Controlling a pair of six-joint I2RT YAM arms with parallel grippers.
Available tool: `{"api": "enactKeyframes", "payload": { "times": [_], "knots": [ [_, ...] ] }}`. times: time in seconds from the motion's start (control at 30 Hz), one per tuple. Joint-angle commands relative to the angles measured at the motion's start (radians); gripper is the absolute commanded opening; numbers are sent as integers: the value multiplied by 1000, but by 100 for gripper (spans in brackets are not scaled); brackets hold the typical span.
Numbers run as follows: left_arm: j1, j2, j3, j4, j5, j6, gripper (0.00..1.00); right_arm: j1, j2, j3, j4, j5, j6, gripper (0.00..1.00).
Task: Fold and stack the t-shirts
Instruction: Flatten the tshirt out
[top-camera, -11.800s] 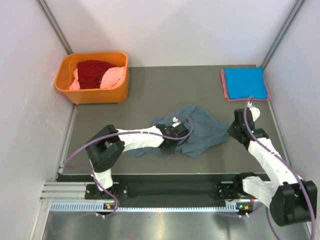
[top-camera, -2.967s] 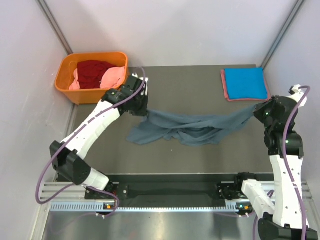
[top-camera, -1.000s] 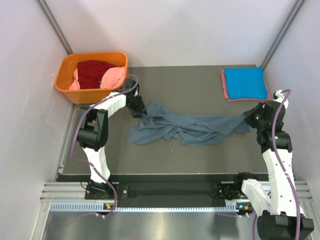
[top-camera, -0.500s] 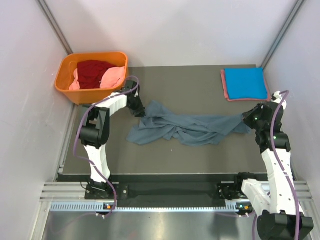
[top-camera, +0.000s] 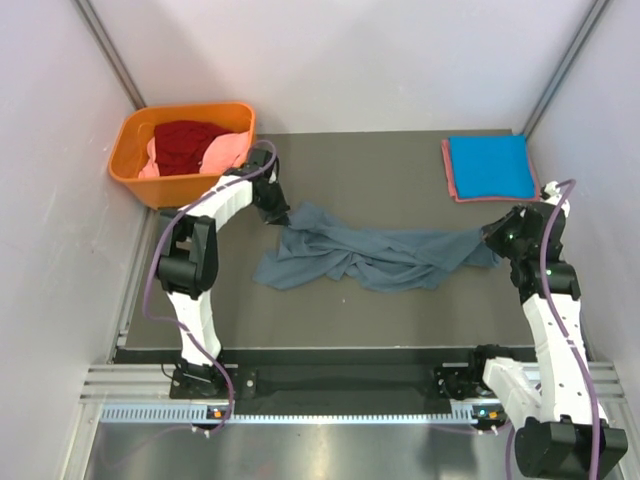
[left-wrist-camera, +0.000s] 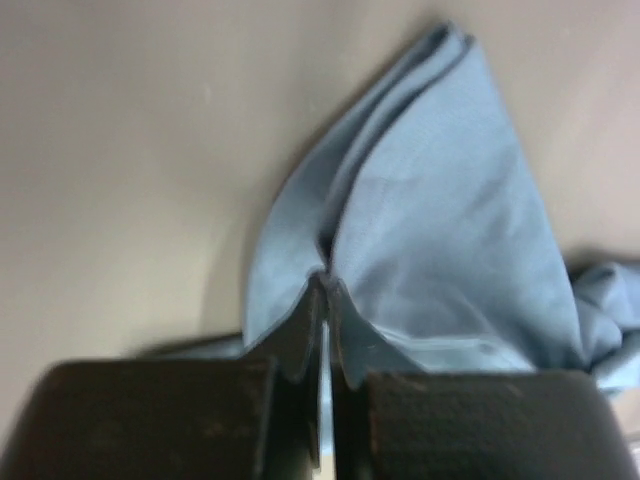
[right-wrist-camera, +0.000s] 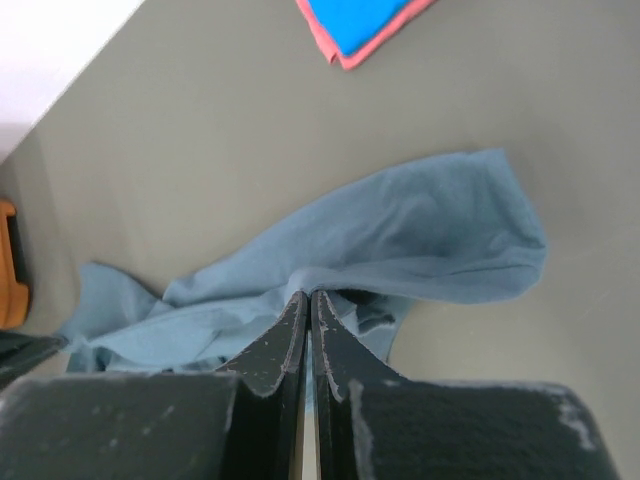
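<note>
The slate grey-blue t-shirt (top-camera: 375, 256) lies crumpled and stretched across the middle of the table. My left gripper (top-camera: 279, 214) is shut on its upper left corner (left-wrist-camera: 400, 200). My right gripper (top-camera: 497, 240) is shut on its right end (right-wrist-camera: 420, 235), high over the table. A folded bright blue t-shirt (top-camera: 488, 165) lies on a salmon-red one (top-camera: 450, 178) at the back right; both show in the right wrist view (right-wrist-camera: 360, 20). Dark red (top-camera: 184, 146) and pink (top-camera: 226, 150) t-shirts lie in the orange basket (top-camera: 180, 188).
The orange basket stands at the back left, close behind my left arm. White walls close in the table at the left, back and right. A metal rail (top-camera: 300, 385) runs along the near edge.
Over the last second the left gripper has shut on the grey-blue t-shirt and now moves fast, while the right stays shut on it and moves slowly. Earlier the arms pulled the shirt from a bunched heap into a long stretched shape.
</note>
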Motion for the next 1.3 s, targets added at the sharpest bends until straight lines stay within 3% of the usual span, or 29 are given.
{"api": "enactKeyframes", "payload": {
  "times": [0.0, 0.2, 0.4, 0.73, 0.97, 1.1, 1.27],
  "knots": [
    [5, -158, 130, -71, -33, 49, 0, -11, 29, 57, -6, -59, 4, 0],
    [5, -362, 265, -208, -62, 75, 0, -11, 36, 345, -133, -33, -20, 0],
    [5, -618, 314, -203, 39, 29, 0, -11, 39, 689, -309, 42, -1, 0],
    [5, -963, 503, -300, 79, -63, 0, -10, -157, 1056, -532, 174, 35, 0],
    [5, -976, 549, -337, 72, -74, 0, -5, -107, 1162, -543, 133, 32, 0],
    [5, -908, 429, -250, 75, -54, 0, -5, -39, 1026, -336, 37, 1, 0],
    [5, -715, 320, -34, 111, -77, 0, -5, 201, 946, -149, -28, -5, 0]
  ]
}}
